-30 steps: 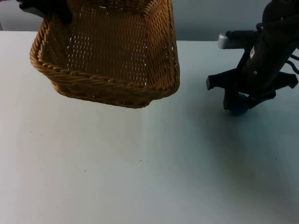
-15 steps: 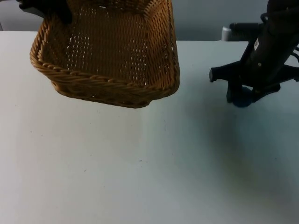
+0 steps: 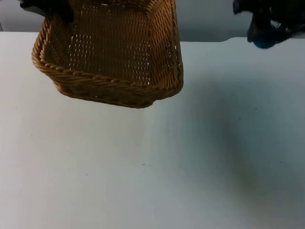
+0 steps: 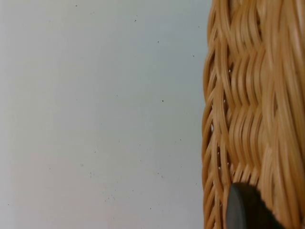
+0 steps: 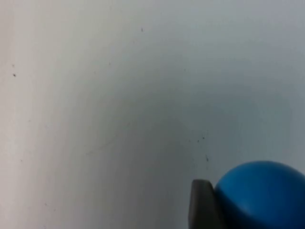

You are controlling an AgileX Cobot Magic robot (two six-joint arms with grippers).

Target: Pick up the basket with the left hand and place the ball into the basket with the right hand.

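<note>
While the blue ball [image 3: 263, 39] sits clamped in the right pincer [image 3: 262, 33], it hangs in the air above the far right part of the white bench [image 3: 152, 167], well apart from the basket [image 3: 112, 57]; in the right wrist view the ball [image 5: 259, 195] presses against a black fingertip [image 5: 202, 205]. The woven basket is held tilted and clear of the bench by the left pincer [image 3: 47, 7], closed on its far left rim, a fingertip [image 4: 245, 207] lying against the wicker wall [image 4: 252, 105].
</note>
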